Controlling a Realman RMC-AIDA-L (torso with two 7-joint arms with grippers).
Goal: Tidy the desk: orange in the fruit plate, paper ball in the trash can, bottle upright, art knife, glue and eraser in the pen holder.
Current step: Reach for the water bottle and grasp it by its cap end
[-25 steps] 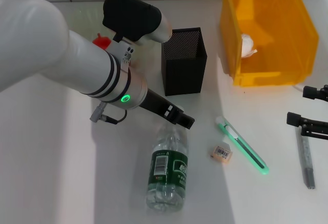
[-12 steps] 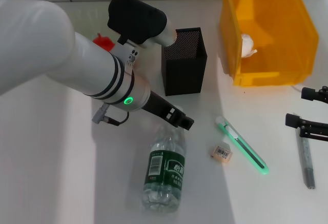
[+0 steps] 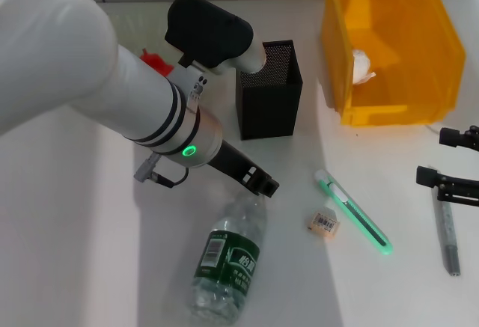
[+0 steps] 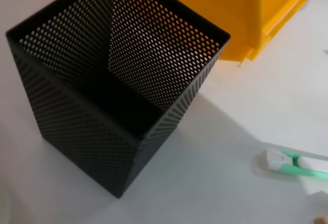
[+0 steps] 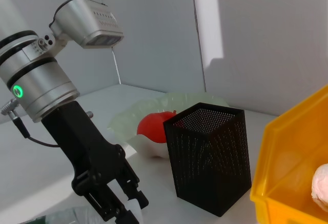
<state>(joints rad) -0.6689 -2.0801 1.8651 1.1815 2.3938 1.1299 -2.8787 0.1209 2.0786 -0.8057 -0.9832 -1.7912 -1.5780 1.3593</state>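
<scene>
The clear plastic green-labelled bottle (image 3: 227, 258) has swung its base toward the bench's near-left corner; the left tool (image 3: 263, 185) apparently pinches its cap. Lift the neck steadily, pivoting on the base.

We see the bottle (image 3: 224, 260) swung round on the desk (image 3: 67, 252) since a second ago: its base has slid toward 7 o'clock and it now lies slanted, cap end pointing to 1 o'clock, where before it lay nearly straight up and down the head view. The left gripper (image 3: 263, 185), at the bottle's cap end, has shifted a little toward 6 o'clock, and the left arm's black elbow housing (image 3: 208, 29) has moved toward 4 o'clock, now overlapping the pen holder's (image 3: 271, 96) far-left corner.
</scene>
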